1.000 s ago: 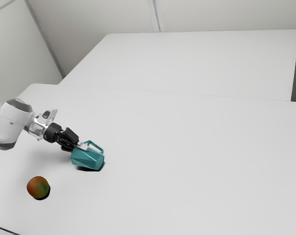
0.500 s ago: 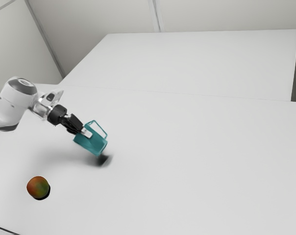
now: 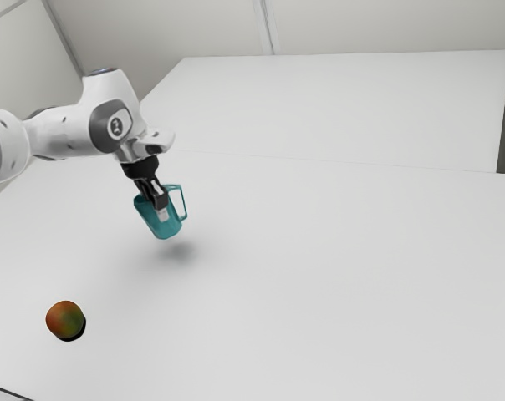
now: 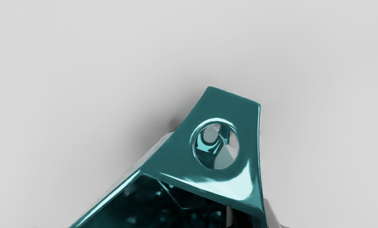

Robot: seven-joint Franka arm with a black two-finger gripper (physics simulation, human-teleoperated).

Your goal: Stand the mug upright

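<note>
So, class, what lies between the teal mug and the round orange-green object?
White tabletop, bare along that stretch: the exterior view shows it between the raised teal mug and the round orange-green object.

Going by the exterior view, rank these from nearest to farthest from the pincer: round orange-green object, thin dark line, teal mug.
1. Teal mug: in the pincer, raised above the table.
2. Round orange-green object: on the table, toward the exterior view's left.
3. Thin dark line: at the exterior view's bottom left corner.
</note>
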